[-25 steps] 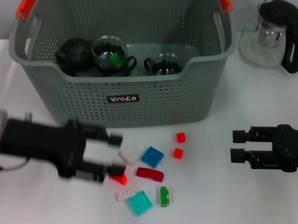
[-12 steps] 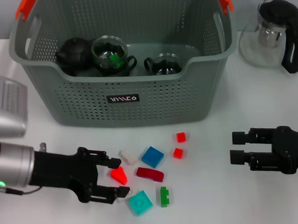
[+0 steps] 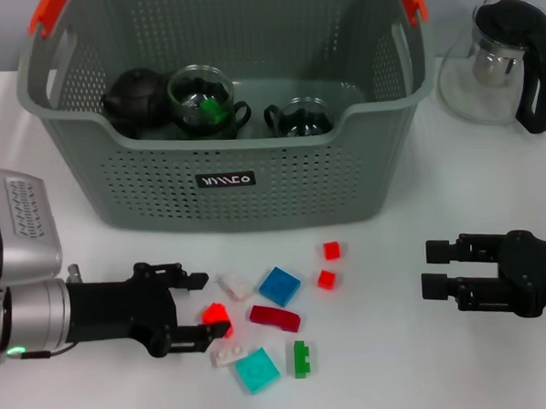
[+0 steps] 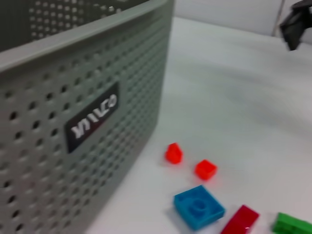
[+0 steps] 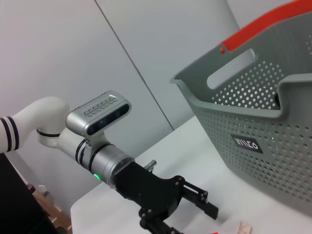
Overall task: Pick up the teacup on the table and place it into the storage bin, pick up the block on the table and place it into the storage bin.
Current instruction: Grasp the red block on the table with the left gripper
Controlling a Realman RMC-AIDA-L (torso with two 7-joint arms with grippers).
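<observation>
The left gripper is lying low on the table with its fingers spread wide, and a small red block is sitting between them, not yet clamped. Other blocks are lying just beside it. The storage bin is standing behind, holding teacups. The right gripper is hovering open, well apart.

Grey-green perforated storage bin holds teacups; coloured blocks lie before it.
</observation>
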